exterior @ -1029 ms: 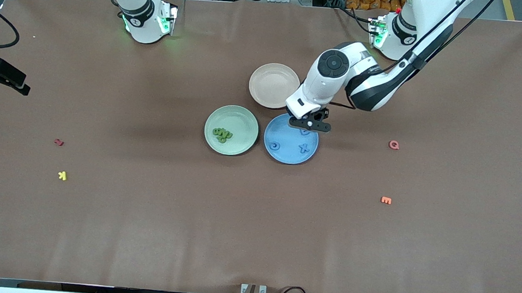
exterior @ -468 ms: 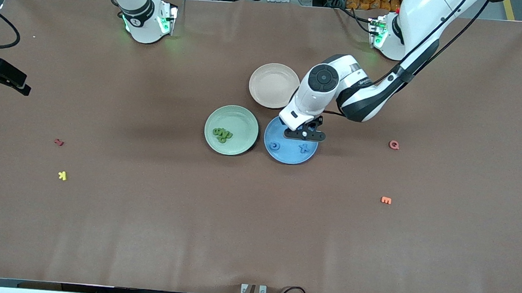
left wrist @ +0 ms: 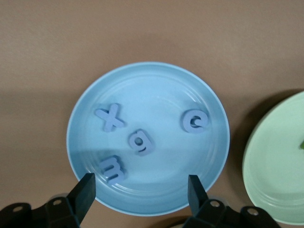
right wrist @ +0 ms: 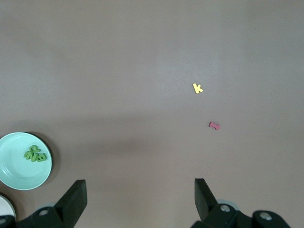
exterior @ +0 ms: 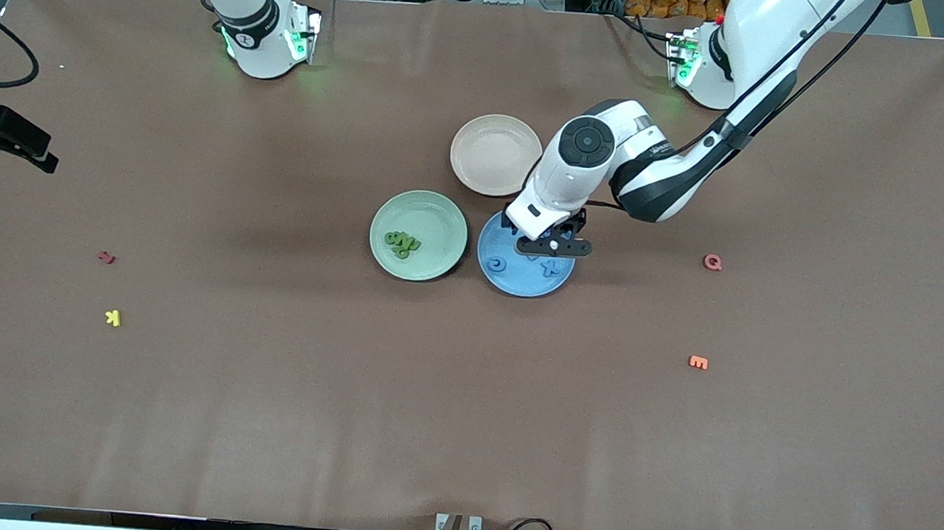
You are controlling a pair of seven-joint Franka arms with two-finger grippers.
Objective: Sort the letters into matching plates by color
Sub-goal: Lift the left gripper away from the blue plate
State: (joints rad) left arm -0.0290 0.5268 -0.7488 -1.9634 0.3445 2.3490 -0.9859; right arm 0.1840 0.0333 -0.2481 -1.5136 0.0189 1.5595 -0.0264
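Note:
The blue plate lies beside the mint green plate at mid-table. Several blue letters lie in the blue plate: an x, a g, a c and an m. Several green letters are piled in the green plate. My left gripper hangs open just over the blue plate's rim, holding nothing. My right gripper waits open high over the bare table toward the right arm's end.
A beige-pink plate sits farther from the front camera than the two plates. A yellow K and a red letter lie toward the right arm's end. A red Q and an orange m lie toward the left arm's end.
My left gripper moved a little farther over the blue plate and opened. The blue letter it held now lies in the plate. The right arm has not moved.

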